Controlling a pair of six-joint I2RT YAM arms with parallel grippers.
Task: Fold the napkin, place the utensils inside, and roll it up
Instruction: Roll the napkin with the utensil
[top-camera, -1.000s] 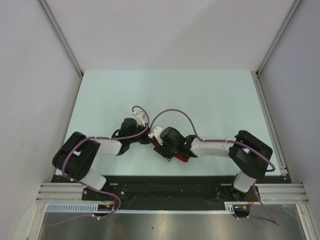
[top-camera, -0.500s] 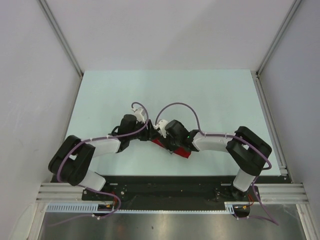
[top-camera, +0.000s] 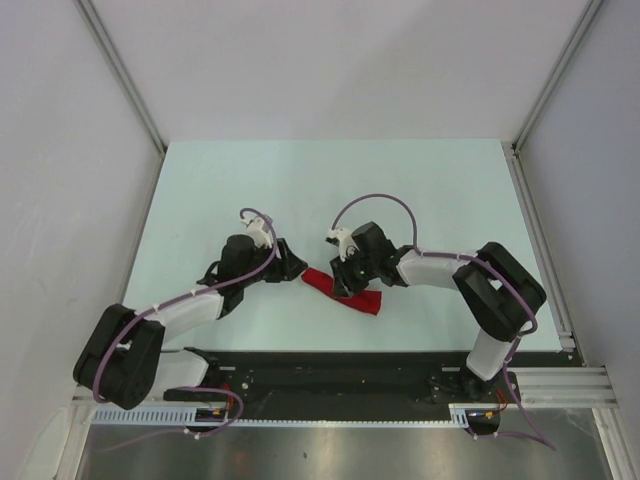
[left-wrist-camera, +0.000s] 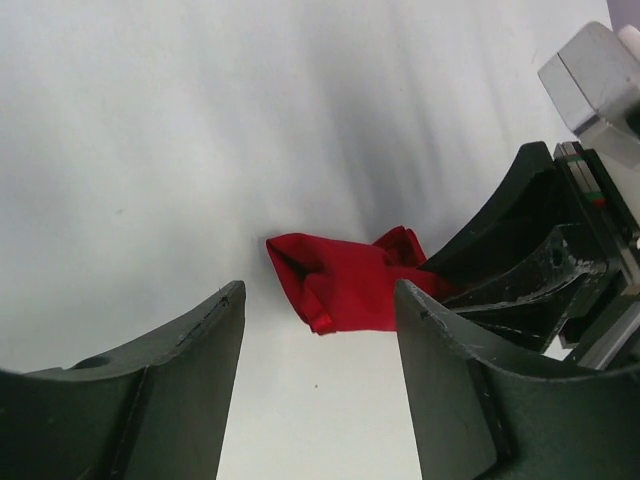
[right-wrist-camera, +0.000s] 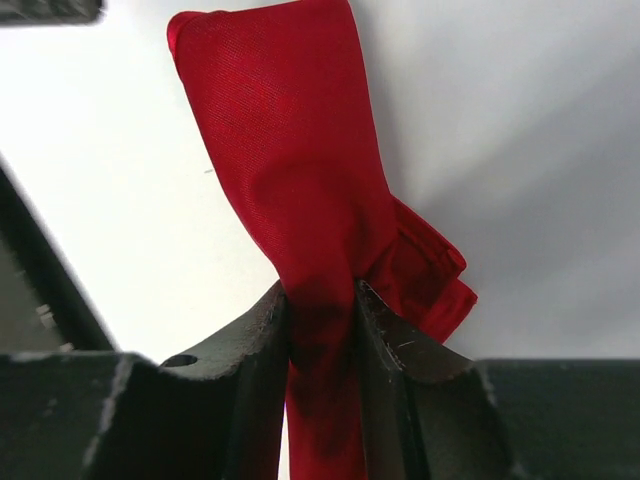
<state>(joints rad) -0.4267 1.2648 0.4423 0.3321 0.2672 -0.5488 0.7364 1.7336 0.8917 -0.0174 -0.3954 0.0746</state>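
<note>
Two arms reach out from the near edge, and both of my grippers meet at one small red bundle. My right gripper is clamped tight on the napkin, with a thick part of the roll between its fingers. The rest of the cloth runs away from me as a narrow, creased roll lying on the table. Just beside the roll's other end, my left gripper hovers with its fingers spread wide, holding nothing; the end of the roll sits in front of the gap between them, not yet inside it. I judge that the rolling step is in hand and close to done, since the napkin is already a compact roll and no longer a flat square. The next move calls for care: the thin cloth looks ready to spring loose, so my left fingers should come down on the free end before my right lets go, or else my right should ease off slowly. Counting what I can see gives one napkin, two grippers and no spoon. Whether the spoon is wrapped inside the roll I cannot tell. Beyond the bundle the pale table runs on to the far wall.
</note>
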